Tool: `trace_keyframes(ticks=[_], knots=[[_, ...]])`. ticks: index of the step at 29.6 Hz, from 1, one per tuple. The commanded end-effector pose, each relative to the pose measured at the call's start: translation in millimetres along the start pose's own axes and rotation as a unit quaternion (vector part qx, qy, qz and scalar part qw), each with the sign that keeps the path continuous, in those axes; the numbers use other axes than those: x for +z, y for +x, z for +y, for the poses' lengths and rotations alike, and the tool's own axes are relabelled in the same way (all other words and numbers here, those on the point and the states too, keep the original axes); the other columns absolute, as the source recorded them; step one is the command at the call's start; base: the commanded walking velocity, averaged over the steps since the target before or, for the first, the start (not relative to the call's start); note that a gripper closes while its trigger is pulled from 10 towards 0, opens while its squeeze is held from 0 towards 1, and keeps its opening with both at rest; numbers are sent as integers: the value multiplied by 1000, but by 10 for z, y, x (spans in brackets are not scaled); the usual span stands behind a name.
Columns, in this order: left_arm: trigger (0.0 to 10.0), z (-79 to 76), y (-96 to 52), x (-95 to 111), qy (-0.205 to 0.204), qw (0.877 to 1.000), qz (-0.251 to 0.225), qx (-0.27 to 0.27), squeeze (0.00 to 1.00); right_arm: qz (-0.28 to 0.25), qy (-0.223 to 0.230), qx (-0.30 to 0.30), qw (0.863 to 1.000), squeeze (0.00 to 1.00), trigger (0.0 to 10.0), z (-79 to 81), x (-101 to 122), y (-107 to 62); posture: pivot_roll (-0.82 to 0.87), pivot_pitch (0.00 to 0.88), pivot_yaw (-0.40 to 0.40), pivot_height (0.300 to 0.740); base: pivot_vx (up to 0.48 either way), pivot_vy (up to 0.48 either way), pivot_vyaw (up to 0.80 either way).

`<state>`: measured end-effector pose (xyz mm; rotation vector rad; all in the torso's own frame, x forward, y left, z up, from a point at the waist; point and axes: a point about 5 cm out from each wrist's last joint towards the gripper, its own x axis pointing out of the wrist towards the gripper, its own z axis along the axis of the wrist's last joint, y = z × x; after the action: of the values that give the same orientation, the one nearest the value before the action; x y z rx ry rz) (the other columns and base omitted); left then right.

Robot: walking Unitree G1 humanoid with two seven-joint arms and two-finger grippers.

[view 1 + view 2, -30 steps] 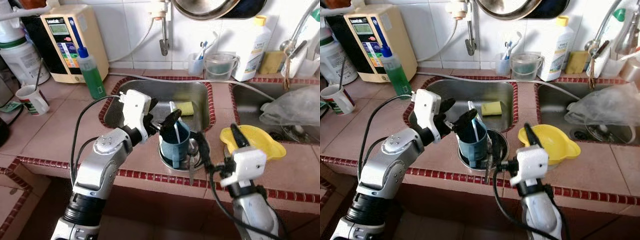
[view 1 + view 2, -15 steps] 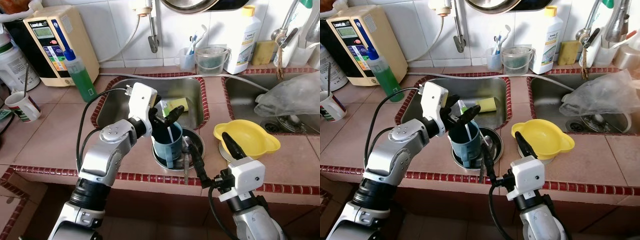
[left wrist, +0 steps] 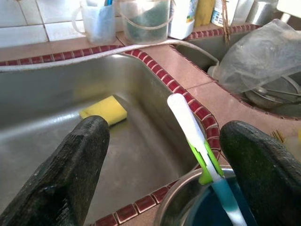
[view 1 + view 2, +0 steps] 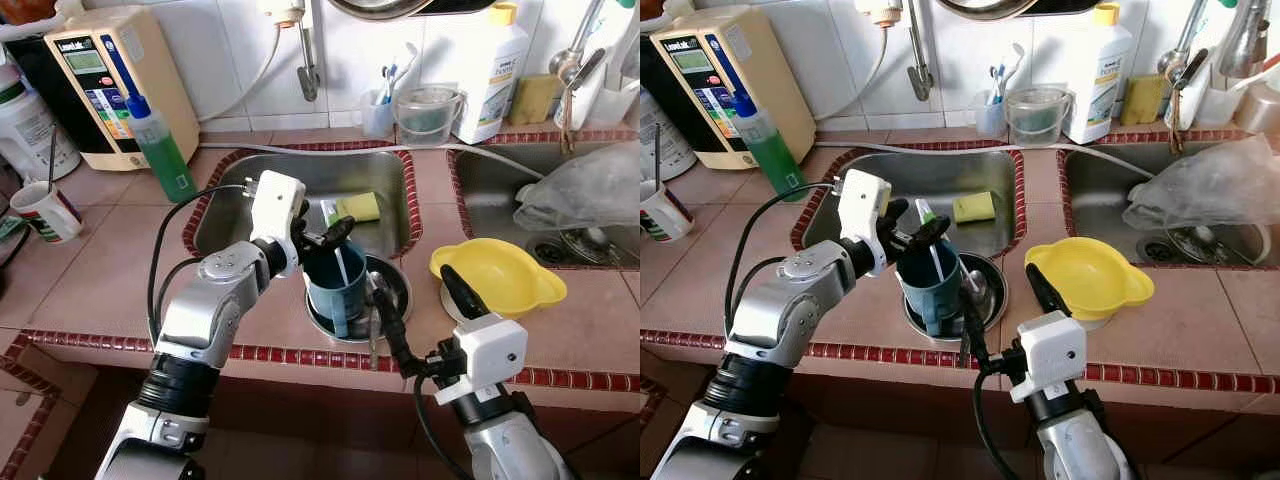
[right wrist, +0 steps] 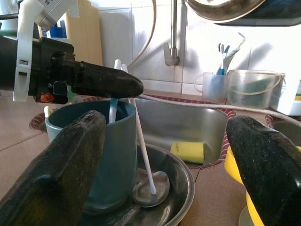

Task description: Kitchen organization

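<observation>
Left pincer [image 4: 318,236] gapes empty over the blue cup [image 4: 338,288]; right pincer [image 4: 420,320] too — sorting barely begun, nothing grasped.

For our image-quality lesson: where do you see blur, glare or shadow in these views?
Left wrist view: both fingers loom soft, the sponge sharper. Right wrist view: white tiles glare behind a dark left tool. Eye views: evenly lit, sharp, with the mug clear.

sink [image 4: 385,180]: brushed steel, dull shine | blue cup [image 4: 338,292]: matte plastic | yellow bowl [image 4: 500,275]: glossy plastic | counter [image 4: 100,270]: smooth tile
</observation>
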<state>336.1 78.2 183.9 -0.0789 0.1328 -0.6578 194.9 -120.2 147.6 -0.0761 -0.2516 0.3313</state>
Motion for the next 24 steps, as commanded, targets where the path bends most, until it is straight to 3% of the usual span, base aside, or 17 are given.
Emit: trace_keyframes(ticks=[1,2,3,4,24], knots=[[10000,30,-38,68,3,1000,-4,-3,0,-1,3,3,1000,0,10000,31,10,5,-214,62,170,740,0,0,0],[2000,23,-43,82,-4,1000,-6,-10,0,0,3,4,1000,0,10000,32,5,8,-212,61,170,740,0,0,0],[2000,23,-43,82,-4,1000,-6,-10,0,0,3,4,1000,0,10000,32,5,8,-212,61,170,740,0,0,0],[0,24,-49,98,-8,1000,-7,-11,0,1,2,3,1000,0,10000,35,2,16,-210,59,171,740,0,0,0],[0,9,-52,141,1,999,-3,-32,0,4,2,4,1000,0,10000,42,6,-7,-218,74,185,740,0,0,0]])
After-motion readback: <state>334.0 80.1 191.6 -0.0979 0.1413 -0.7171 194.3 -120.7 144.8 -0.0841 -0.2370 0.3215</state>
